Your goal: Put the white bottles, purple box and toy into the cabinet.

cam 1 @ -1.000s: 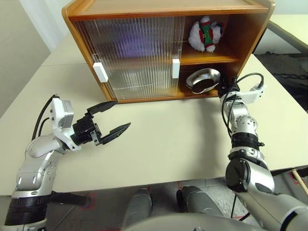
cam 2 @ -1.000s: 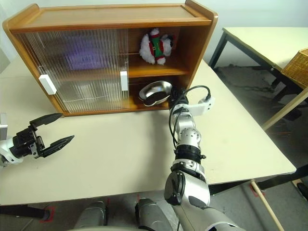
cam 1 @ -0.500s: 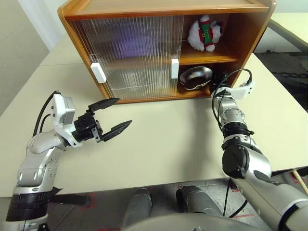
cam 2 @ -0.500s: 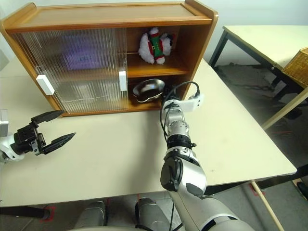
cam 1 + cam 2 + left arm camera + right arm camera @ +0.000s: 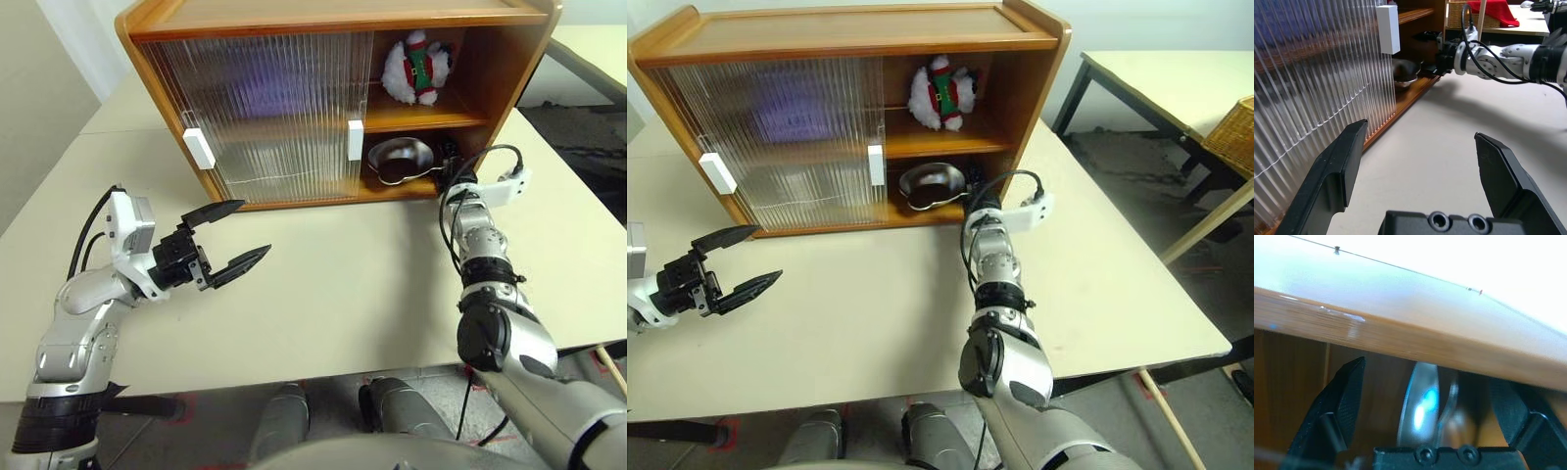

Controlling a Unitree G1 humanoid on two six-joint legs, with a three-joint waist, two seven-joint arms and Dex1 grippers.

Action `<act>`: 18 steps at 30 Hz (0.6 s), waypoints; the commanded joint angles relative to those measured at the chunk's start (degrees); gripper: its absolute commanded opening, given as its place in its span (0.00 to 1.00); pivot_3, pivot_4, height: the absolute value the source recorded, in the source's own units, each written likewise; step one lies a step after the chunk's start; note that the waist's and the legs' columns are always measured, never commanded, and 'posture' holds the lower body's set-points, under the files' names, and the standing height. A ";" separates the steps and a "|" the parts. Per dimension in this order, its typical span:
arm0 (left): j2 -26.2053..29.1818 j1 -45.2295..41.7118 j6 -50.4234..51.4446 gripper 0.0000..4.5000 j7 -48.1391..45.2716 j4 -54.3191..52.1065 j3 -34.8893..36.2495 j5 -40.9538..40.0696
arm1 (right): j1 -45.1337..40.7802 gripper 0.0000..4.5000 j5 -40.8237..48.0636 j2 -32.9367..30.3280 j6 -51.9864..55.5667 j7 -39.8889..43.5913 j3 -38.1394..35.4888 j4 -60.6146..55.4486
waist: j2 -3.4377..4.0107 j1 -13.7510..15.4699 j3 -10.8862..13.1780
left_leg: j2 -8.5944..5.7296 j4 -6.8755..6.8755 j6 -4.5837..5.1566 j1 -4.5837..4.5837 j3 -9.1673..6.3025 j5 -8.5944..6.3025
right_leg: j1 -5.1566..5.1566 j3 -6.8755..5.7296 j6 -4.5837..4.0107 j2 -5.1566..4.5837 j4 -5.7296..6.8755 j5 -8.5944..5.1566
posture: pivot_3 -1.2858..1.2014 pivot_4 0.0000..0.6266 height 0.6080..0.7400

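Left pincer (image 5: 235, 238): nearest the body, over the bare cream desk (image 5: 343, 294) in front of the shut sliding doors. Fingers spread wide, nothing between them, clear of the desk surface as far as can be judged.

Right pincer (image 5: 970, 185): extended to the open right end of the cabinet (image 5: 509, 69), at the mouth of the lower shelf. The right wrist view shows both black fingers (image 5: 1344, 401) standing well apart with the rim of the metal bowl (image 5: 400, 157) in the gap between them; neither finger visibly presses on it, so no grip is recorded.

Metal bowl: on the lower shelf, right compartment, just inside the opening.

Toy (image 5: 418, 69): on the upper shelf, directly above the bowl, upright against the back of the compartment.

Ribbed sliding doors (image 5: 265, 108): cover the left and middle of the cabinet, each with a white handle (image 5: 199, 148). A purple blur shows behind the upper panel; it cannot be identified through the ribbing. The white bottles cannot be made out.

A second desk (image 5: 1156, 83) stands beyond, to the right, with a wicker basket (image 5: 1229, 132) at the far edge.
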 commanded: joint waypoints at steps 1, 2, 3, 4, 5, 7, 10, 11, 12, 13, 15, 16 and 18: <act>-0.13 -0.39 0.37 1.00 -0.06 -0.08 -0.65 0.40 | 4.10 1.00 -1.95 1.27 3.64 -0.43 3.36 -8.71 | 0.00 -0.15 0.00 | 0.00 0.00 0.00 0.01 0.01 0.00 | 0.00 0.00 0.00 0.01 0.00 0.00 | 0.51 0.12 1.00; -0.11 -0.43 0.37 1.00 -0.12 -0.01 -0.61 0.38 | 5.70 1.00 -2.11 1.65 4.84 -0.88 4.23 -11.62 | 0.00 -0.23 0.00 | 0.00 -0.01 0.00 0.01 0.00 0.00 | 0.00 0.00 0.00 0.01 0.00 0.00 | 0.50 0.12 1.00; -0.06 -0.46 0.35 1.00 -0.23 0.10 -0.59 0.41 | 8.06 1.00 -2.43 1.96 6.46 -1.20 5.57 -15.60 | 0.00 -0.31 0.00 | 0.01 -0.01 0.01 0.04 0.01 0.01 | 0.02 0.00 0.00 0.02 0.01 0.00 | 0.50 0.12 1.00; -0.02 -0.49 0.34 1.00 -0.29 0.17 -0.55 0.41 | 10.19 1.00 -2.74 2.19 7.92 -1.50 6.67 -19.13 | 0.00 -0.36 0.00 | 0.01 -0.01 0.01 0.07 0.00 0.01 | 0.04 0.00 0.00 0.03 0.01 0.00 | 0.50 0.12 1.00; 0.00 -0.55 0.34 1.00 -0.34 0.25 -0.50 0.39 | 12.08 1.00 -2.98 2.30 9.22 -1.76 7.71 -22.24 | -0.01 -0.41 0.01 | 0.01 -0.02 0.01 0.10 0.00 0.01 | 0.07 0.00 0.00 0.03 0.00 0.00 | 0.50 0.12 1.00; 0.05 -0.61 0.30 1.00 -0.48 0.49 -0.38 0.36 | 15.73 1.00 -3.08 2.32 11.77 -2.04 9.66 -28.07 | -0.01 -0.46 0.01 | -0.01 -0.02 0.01 0.23 0.01 0.01 | 0.19 0.01 0.02 0.03 0.00 -0.02 | 0.50 0.13 1.00; 0.05 -0.53 0.07 1.00 -0.74 0.87 -0.26 0.42 | 19.74 1.00 -2.66 1.96 15.28 -1.44 12.36 -34.46 | -0.03 -0.49 0.02 | -0.04 -0.01 0.01 0.26 0.01 0.01 | 0.25 0.05 0.04 0.03 -0.02 -0.05 | 0.50 0.13 1.00; -0.06 -0.46 -0.05 1.00 -0.77 1.00 -0.25 0.45 | 21.65 1.00 -2.69 1.26 17.09 0.20 14.21 -37.25 | -0.04 -0.47 0.03 | -0.05 -0.01 0.02 0.26 0.01 0.01 | 0.25 0.08 0.01 0.03 -0.02 -0.07 | 0.50 0.13 1.00; -0.14 -0.40 -0.14 1.00 -0.81 1.08 -0.26 0.52 | 23.36 1.00 -2.97 0.27 18.65 2.11 16.10 -39.64 | -0.05 -0.46 0.03 | -0.07 -0.01 0.03 0.26 0.01 0.02 | 0.25 0.09 -0.12 0.03 -0.02 -0.14 | 0.50 0.13 1.00; -0.24 -0.36 -0.25 1.00 -0.83 1.11 -0.30 0.60 | 25.35 1.00 -3.94 -1.50 19.84 5.32 18.78 -42.08 | -0.06 -0.46 0.03 | -0.07 -0.01 0.03 0.27 0.01 0.02 | 0.27 0.09 -0.33 0.04 -0.02 -0.27 | 0.51 0.12 1.00; -0.38 -0.34 -0.38 1.00 -0.83 1.13 -0.31 0.63 | 28.29 1.00 -5.02 -4.60 21.39 10.54 22.70 -45.29 | -0.09 -0.41 0.04 | -0.12 -0.01 0.02 0.27 0.00 0.03 | 0.29 0.08 -0.32 0.04 -0.02 -0.31 | 0.51 0.12 1.00; -0.43 -0.32 -0.46 1.00 -0.83 1.15 -0.30 0.67 | 30.30 0.96 -5.65 -7.01 22.28 14.17 25.14 -46.95 | -0.12 -0.39 0.03 | -0.20 0.00 0.01 0.28 0.01 0.03 | 0.35 0.08 -0.26 0.06 -0.02 -0.35 | 0.51 0.12 1.00; -0.47 -0.08 -0.58 1.00 -0.85 1.01 -0.09 0.62 | 34.14 0.85 -7.51 -11.75 22.07 21.89 29.52 -49.72 | -0.14 -0.26 0.02 | -0.40 0.00 -0.01 0.29 0.01 0.04 | 0.43 0.08 -0.16 0.06 -0.04 -0.49 | 0.51 0.12 1.00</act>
